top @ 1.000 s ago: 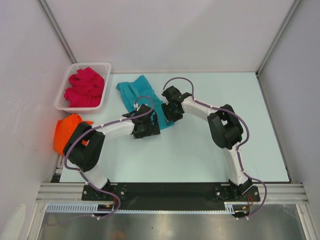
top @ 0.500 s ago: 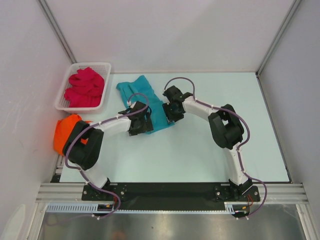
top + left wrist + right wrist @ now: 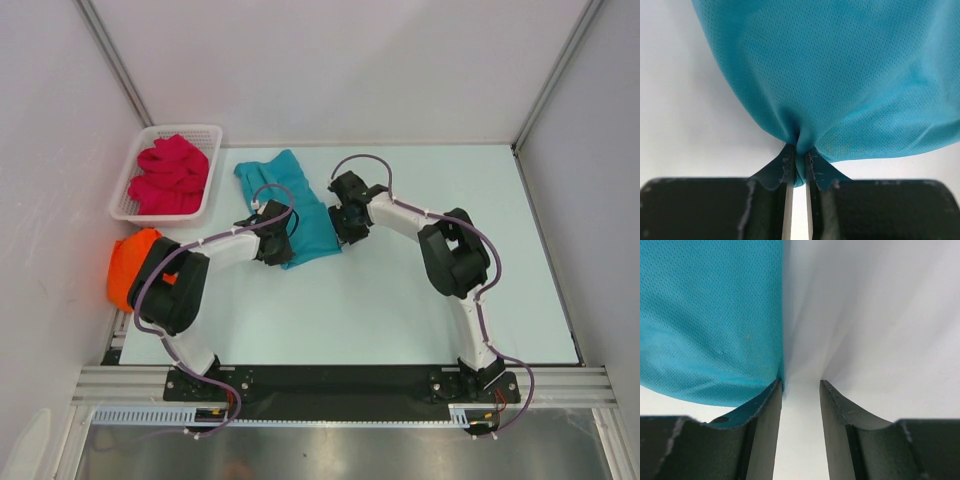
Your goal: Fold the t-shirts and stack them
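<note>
The teal-blue t-shirt (image 3: 300,200) lies spread on the table behind the two arms. My left gripper (image 3: 283,246) sits at its near left edge. In the left wrist view that gripper (image 3: 799,155) is shut on a pinched fold of the teal cloth (image 3: 840,75). My right gripper (image 3: 346,222) rests at the shirt's right edge. In the right wrist view it (image 3: 801,385) stands open over bare table, the teal hem (image 3: 705,315) touching its left finger from outside. The orange t-shirt (image 3: 128,265) is bunched at the table's left edge. The crimson-pink t-shirt (image 3: 170,175) lies crumpled in the basket.
The white lattice basket (image 3: 214,134) stands at the back left corner, close to the teal shirt's far end. White walls with metal posts close in the table on three sides. Both arm bases are bolted to the black rail at the near edge.
My left gripper slid back-left to the teal shirt's near edge and closed on a fold of it. The right gripper stayed at the shirt's right edge, its jaws a little narrower.
</note>
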Controlling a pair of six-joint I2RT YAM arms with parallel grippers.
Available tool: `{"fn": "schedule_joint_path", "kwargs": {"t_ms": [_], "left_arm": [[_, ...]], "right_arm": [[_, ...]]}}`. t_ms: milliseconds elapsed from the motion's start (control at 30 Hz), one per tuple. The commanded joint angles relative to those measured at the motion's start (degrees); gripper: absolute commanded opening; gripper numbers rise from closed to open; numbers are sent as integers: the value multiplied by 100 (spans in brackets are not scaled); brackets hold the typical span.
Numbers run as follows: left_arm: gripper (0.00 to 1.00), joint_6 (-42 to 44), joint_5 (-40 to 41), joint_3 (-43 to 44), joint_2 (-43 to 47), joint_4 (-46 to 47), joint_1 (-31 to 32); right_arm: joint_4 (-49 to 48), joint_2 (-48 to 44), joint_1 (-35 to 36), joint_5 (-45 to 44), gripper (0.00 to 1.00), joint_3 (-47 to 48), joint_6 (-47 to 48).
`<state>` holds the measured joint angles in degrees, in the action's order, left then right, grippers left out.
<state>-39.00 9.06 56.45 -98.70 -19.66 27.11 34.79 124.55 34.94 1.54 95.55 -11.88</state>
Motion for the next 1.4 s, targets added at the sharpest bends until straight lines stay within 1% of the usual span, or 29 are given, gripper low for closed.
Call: {"fn": "schedule_joint_path", "kwargs": {"t_ms": [0, 333, 667, 833, 1033, 1100, 1367], "left_arm": [[15, 7, -27, -20, 16, 6, -22], [16, -2, -9, -98, 96, -64, -22], [17, 7, 17, -99, 78, -91, -13], [17, 16, 26, -90, 61, -108, -13], [17, 7, -9, -81, 52, -108, -13], [17, 7, -1, -81, 61, -117, -22], [18, 24, 17, -125, 122, -143, -22]], "right_arm": [[46, -168, 21, 188, 41, -150, -121], [28, -343, 276, 127, 41, -274, -245], [-24, -405, 338, 136, 41, -388, -306], [46, -511, 347, -13, 41, -361, -289], [257, -669, 443, -171, 41, -168, -201], [327, -748, 487, -373, 41, -80, -175], [432, -714, 593, -400, 41, 166, -201]]}}
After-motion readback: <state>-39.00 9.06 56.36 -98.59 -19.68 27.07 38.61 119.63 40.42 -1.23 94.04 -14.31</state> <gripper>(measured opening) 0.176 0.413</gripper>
